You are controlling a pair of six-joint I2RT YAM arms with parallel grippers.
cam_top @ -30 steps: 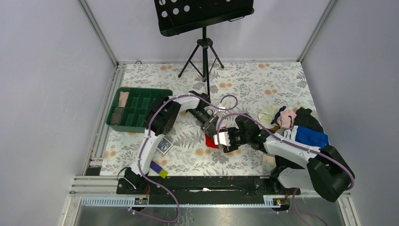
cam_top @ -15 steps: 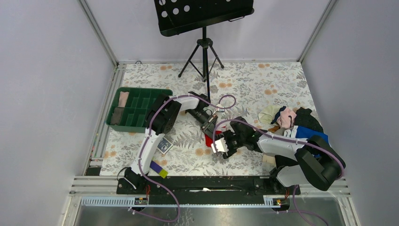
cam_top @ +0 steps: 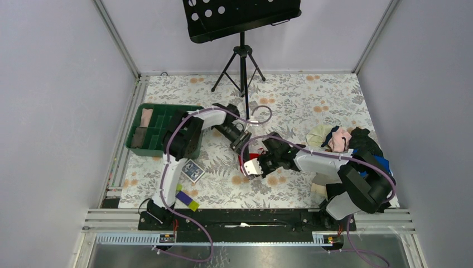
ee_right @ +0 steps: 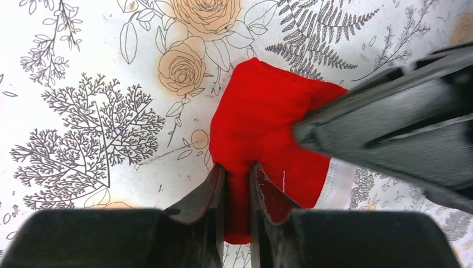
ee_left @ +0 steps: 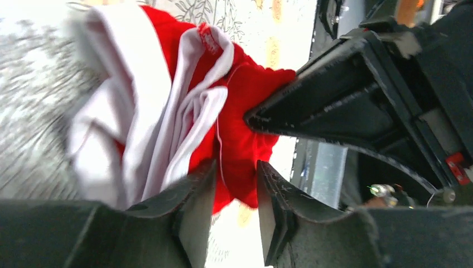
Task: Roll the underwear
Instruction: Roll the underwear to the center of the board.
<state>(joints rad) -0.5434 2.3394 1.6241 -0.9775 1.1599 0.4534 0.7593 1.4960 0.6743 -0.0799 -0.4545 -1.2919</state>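
- The underwear (ee_right: 262, 111) is lying bunched near the middle of the tabletop (cam_top: 312, 100), a little toward the near edge, between the tips of the two arms.
- It is showing as bright red soft cloth. The white-pink waistband trim (ee_left: 145, 106) is folding over itself in loose bands on one side, and the red is bulging out in a rounded lump on the other. The folds are lying uneven, not as a tidy roll.
- The right gripper (ee_right: 237, 167) is pinching a fold of red at the rim of the lump, its fingers pressed nearly together with only cloth between them.
- The left gripper (ee_left: 237, 167) is sitting at the opposite side, fingers parted a little and red cloth showing in the gap. Cannot tell whether they are pressing it.
- The two grippers are meeting almost tip to tip over the garment, very near each other.
- Left edge: a green tray (cam_top: 159, 131) with compartments is sitting well apart from the underwear. A small blue-patterned card (cam_top: 193, 170) is lying between the tray and the near edge. Purple and yellow blocks (cam_top: 187, 200) are lying by the near-left corner.
- Right edge: a pile of clothes (cam_top: 343, 139) is heaped well apart from the underwear.
- Far edge: a music stand (cam_top: 240, 17) is standing on its tripod, one leg reaching toward the middle.
- Floral surface is showing uncovered from the underwear out to the far-right corner, and in a strip along the near edge.
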